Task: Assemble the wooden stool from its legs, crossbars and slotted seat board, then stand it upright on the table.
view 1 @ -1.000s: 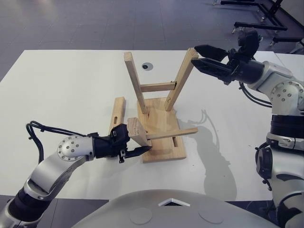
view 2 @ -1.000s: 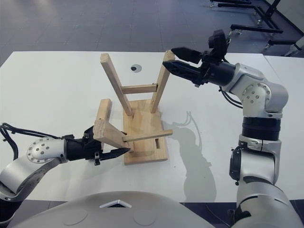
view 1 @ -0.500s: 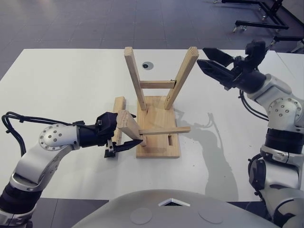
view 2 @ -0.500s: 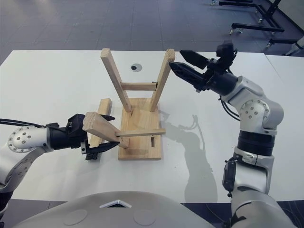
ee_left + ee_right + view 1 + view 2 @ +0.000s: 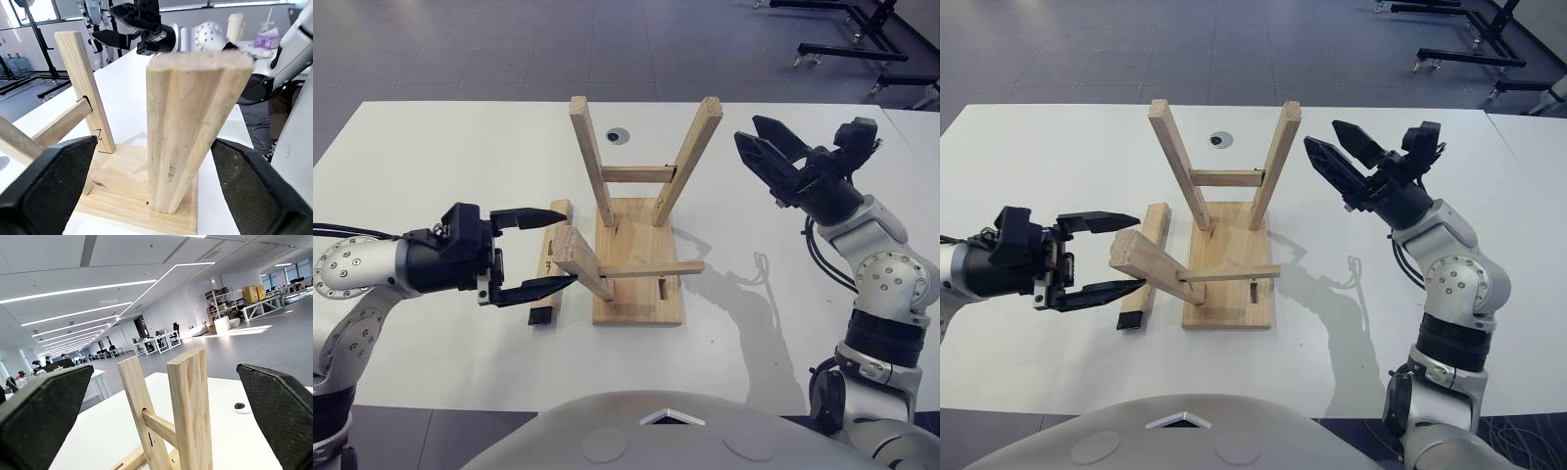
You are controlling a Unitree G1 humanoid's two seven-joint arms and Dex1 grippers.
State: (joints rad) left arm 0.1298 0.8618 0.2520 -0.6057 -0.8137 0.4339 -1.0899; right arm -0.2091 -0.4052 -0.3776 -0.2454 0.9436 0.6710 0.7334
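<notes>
Seat: flat pale wooden slotted seat board (image 5: 646,299) lies on the white tabletop (image 5: 431,157), near its middle.

Far end of board: two pale wooden legs (image 5: 590,162) (image 5: 690,157) stand up from it, leaning slightly apart at the top, joined by a short wooden crossbar (image 5: 636,174).

Near-left of board: a third wooden leg (image 5: 585,266) tilts up and toward your left, with its lower end on the board. A thin wooden crossbar (image 5: 651,268) runs from it to your right, above the board.

Left of board: a fourth wooden leg (image 5: 554,235) lies flat on the tabletop, just beside the board's left edge.

Your left tool (image 5: 570,245) is spread wide. One finger sits on each side of the tilted leg's upper end, and the left wrist view shows a gap between the leg (image 5: 195,127) and each black pad (image 5: 54,191).

Your right tool (image 5: 747,127) is also spread and holds nothing. It hangs in the air to the right of the right standing leg, apart from it.
</notes>
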